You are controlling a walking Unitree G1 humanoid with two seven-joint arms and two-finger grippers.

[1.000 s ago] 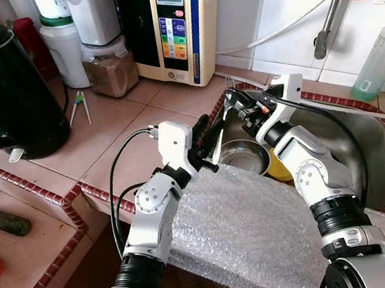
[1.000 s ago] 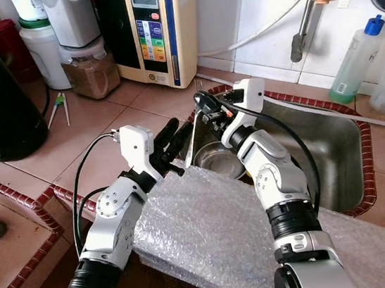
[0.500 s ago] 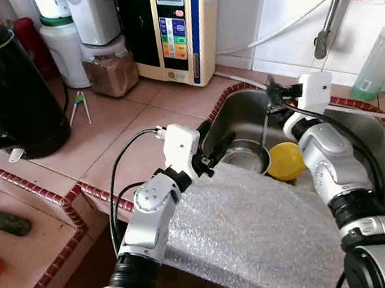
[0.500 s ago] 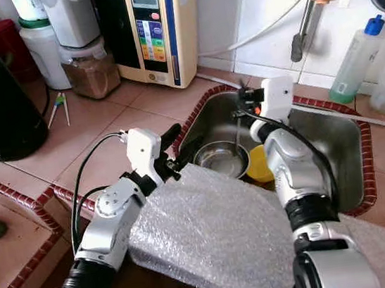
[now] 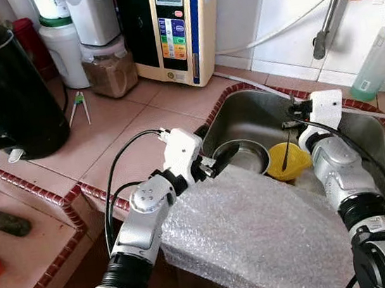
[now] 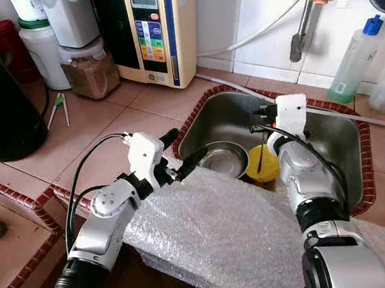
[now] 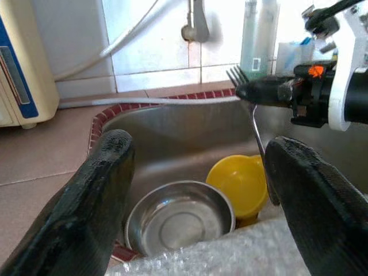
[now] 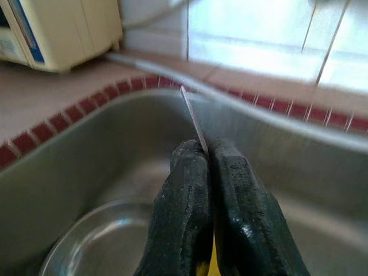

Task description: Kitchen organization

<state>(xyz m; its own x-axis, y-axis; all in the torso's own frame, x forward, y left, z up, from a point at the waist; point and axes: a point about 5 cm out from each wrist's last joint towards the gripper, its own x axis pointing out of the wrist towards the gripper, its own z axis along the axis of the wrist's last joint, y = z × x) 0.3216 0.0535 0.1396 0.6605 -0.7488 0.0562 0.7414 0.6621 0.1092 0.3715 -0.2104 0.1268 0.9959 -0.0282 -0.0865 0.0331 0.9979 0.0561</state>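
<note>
Over the steel sink (image 5: 245, 112), the right gripper (image 7: 253, 92) pinches a fork (image 7: 256, 123) near its tines — fingers pressed tight, handle hanging down toward the yellow cup (image 5: 287, 161). The fork is thin, silvery metal. The left gripper (image 5: 217, 160) hovers at the sink's near rim, fingers spread wide and empty, above the steel bowl (image 5: 240, 157) — beside bubble wrap (image 5: 247, 236).

Head pair high over the sink (image 5: 361, 129); wrist views close, perhaps facing inward.
</note>
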